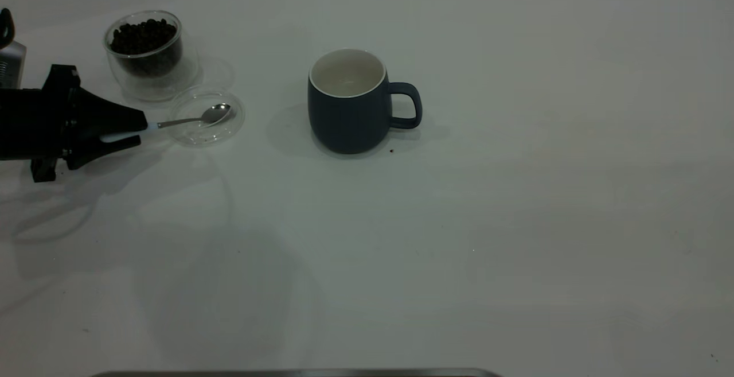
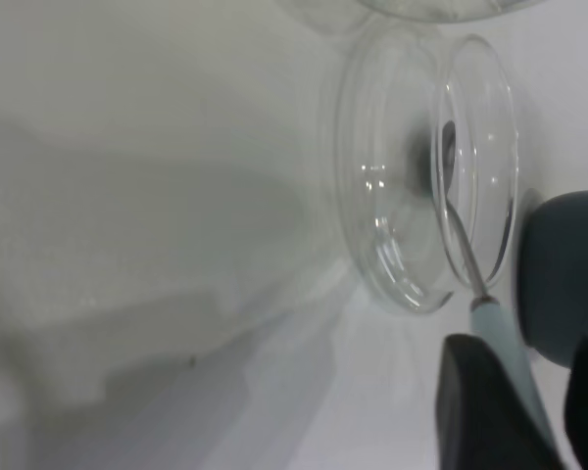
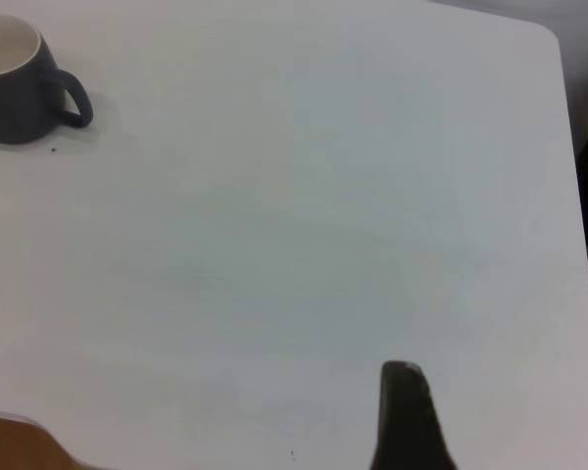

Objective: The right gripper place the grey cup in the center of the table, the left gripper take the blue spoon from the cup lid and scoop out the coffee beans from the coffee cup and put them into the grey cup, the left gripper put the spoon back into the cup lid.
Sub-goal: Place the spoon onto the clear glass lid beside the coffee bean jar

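The grey cup (image 1: 347,119) stands upright and empty at the table's (image 1: 459,222) middle, handle to the right; it also shows in the right wrist view (image 3: 15,93). The blue spoon (image 1: 215,114) lies with its bowl in the cup lid (image 1: 192,136), handle pointing left. My left gripper (image 1: 137,129) is shut on that pale handle (image 2: 500,328), low at the left, with the lid (image 2: 382,196) just beyond its tips. The coffee cup (image 1: 150,73), full of coffee beans (image 1: 143,35), stands behind the lid. Of my right gripper only one finger (image 3: 405,416) shows, far from the cup.
A tiny dark speck (image 1: 391,150) lies on the table by the grey cup's base. The table's back edge runs just behind the coffee cup. A grey metal part (image 1: 11,64) of the left arm is at the far left edge.
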